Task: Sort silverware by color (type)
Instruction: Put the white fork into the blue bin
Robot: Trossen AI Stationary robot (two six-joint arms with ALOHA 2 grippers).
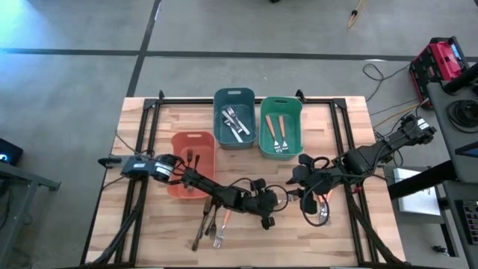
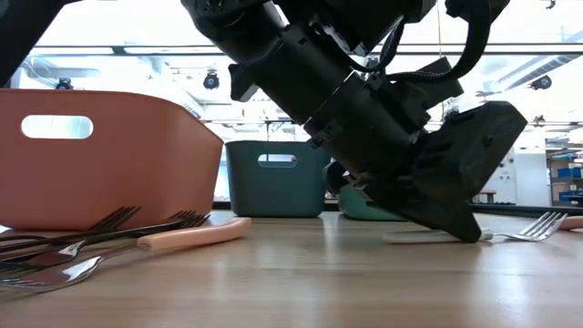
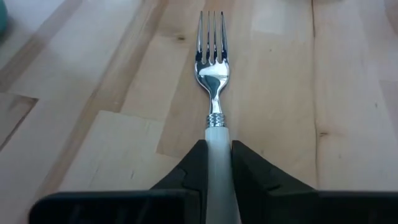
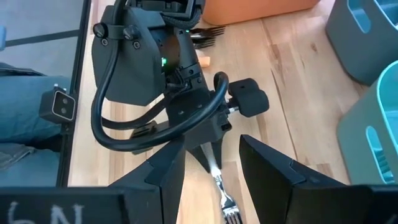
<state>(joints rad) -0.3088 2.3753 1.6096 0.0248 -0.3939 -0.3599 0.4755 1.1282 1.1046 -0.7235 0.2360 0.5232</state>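
My left gripper [image 3: 217, 171] is low on the table and shut on a fork [image 3: 212, 74] with a pale handle and a shiny silver head. The fork lies flat on the wood, tines [image 2: 545, 223] pointing away from the gripper. My right gripper [image 4: 211, 165] hangs open above it, with nothing between its fingers. More silverware lies in a loose pile [image 1: 210, 224] near the front edge: dark, silver and orange-handled pieces. The salmon bin [image 1: 179, 183] holds a dark fork, the blue bin [image 1: 222, 134] silver ones, and the green bin [image 1: 293, 146] orange-handled ones. My left gripper pinches the fork's pale handle [image 3: 216, 146] between its two fingers, just behind the ringed neck. The fingers [image 2: 455, 219] slant down from the table's left and lie along the fork. The fork rests flat on the wood, with its handle [image 2: 424, 237] under the fingers.
The three bins stand in a row across the table's middle and far side. Black frame rails [image 1: 149, 134] run along the left and right of the tabletop. Another orange-handled piece [image 1: 323, 203] lies under my right arm. Cables loop around both wrists.
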